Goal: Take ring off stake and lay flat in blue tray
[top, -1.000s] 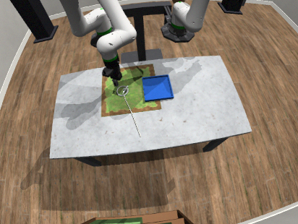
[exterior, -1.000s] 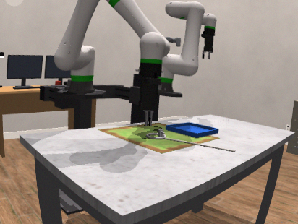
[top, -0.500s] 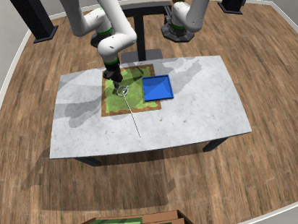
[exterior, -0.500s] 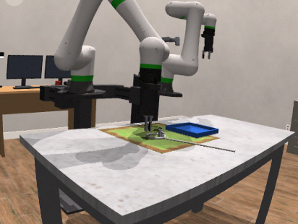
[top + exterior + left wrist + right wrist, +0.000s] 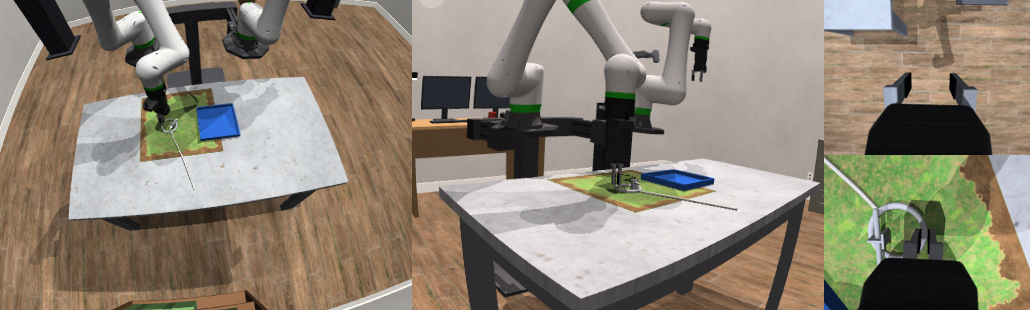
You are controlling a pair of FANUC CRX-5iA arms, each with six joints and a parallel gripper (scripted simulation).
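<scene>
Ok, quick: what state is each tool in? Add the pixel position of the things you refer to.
Left tool (image 5: 697,78) (image 5: 930,85): open wide, empty.
Right tool (image 5: 161,121) (image 5: 616,187) (image 5: 923,235): open narrowly, the ring's (image 5: 169,133) (image 5: 628,191) (image 5: 898,206) edge between its fingers, not clamped.

The marble-topped table (image 5: 270,165) (image 5: 577,250) is viewed whole from high above its front, while a lower, nearer side-on angle takes in the wall behind. Wooden floor and a table corner are seen from straight above at the left wrist; the green mat (image 5: 187,142) (image 5: 652,200) (image 5: 962,224) is shown close from the right wrist and shared with the top and exterior views.
</scene>
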